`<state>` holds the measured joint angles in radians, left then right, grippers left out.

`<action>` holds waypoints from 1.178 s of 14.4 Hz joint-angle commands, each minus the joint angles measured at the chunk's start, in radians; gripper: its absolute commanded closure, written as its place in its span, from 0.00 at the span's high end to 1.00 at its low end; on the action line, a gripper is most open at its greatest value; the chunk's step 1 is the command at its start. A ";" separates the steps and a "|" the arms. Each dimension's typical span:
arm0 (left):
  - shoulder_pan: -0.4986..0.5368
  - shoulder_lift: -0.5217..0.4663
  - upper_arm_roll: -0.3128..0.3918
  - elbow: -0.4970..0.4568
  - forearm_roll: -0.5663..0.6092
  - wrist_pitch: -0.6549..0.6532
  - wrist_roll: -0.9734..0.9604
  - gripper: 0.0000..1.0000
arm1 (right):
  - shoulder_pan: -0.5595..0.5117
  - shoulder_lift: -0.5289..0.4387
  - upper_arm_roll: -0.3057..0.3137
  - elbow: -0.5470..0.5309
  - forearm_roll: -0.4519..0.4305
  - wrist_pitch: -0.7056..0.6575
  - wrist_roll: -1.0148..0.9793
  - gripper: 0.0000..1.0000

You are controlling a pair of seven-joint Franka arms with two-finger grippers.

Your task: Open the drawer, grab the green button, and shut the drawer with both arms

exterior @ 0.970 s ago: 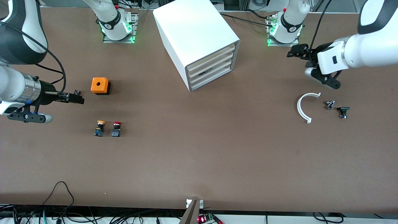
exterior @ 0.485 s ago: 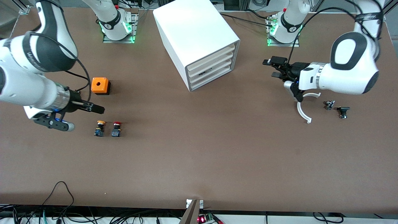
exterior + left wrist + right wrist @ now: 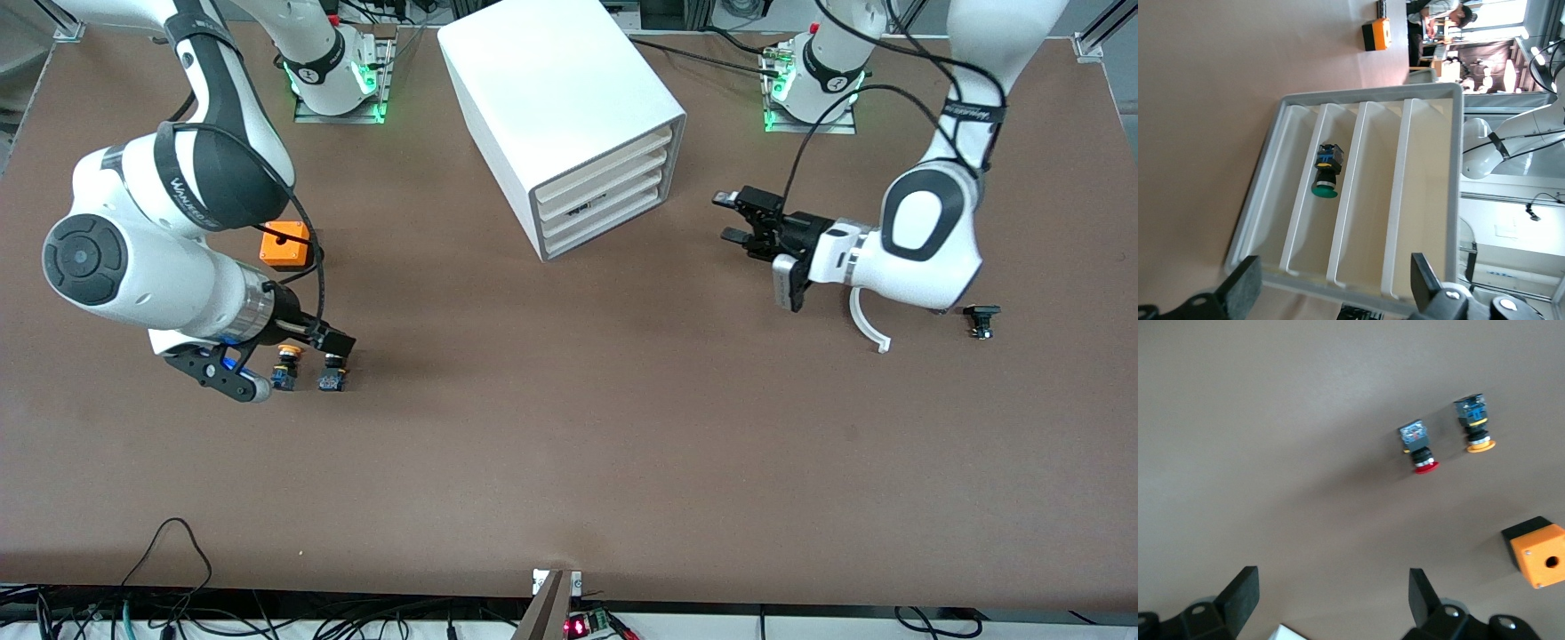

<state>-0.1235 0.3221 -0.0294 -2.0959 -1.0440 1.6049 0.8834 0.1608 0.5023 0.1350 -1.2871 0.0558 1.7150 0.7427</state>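
Note:
The white cabinet (image 3: 551,89) stands at the table's middle, its four drawers pushed in. The left wrist view looks into the drawer fronts: the green-capped button (image 3: 1325,172) lies on its side in the drawer (image 3: 1338,227) second from the bottom. In the front view it shows only as a dark speck (image 3: 582,210). My left gripper (image 3: 736,219) is open and empty, in the air in front of the drawers, pointing at them; it also shows in the left wrist view (image 3: 1335,287). My right gripper (image 3: 338,342) is open and empty over the red-capped button; it also shows in the right wrist view (image 3: 1331,597).
A yellow-capped button (image 3: 286,366) and a red-capped button (image 3: 332,378) stand side by side under the right gripper. An orange box (image 3: 286,244) is partly hidden by the right arm. A white curved piece (image 3: 867,324) and a small black part (image 3: 981,318) lie under the left arm.
Both arms swung in toward the middle. The left gripper moved toward the cabinet's drawer fronts. The right gripper moved down over the yellow and red buttons.

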 commanded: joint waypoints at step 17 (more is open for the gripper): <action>-0.054 0.232 -0.176 -0.168 -0.310 0.227 0.342 0.44 | 0.118 0.059 0.003 0.094 0.087 0.162 0.467 0.99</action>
<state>-0.1819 0.5424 -0.2009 -2.2501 -1.3215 1.8206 1.1816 0.2669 0.5463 0.1361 -1.2210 0.1274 1.8621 1.1653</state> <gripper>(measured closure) 0.533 0.004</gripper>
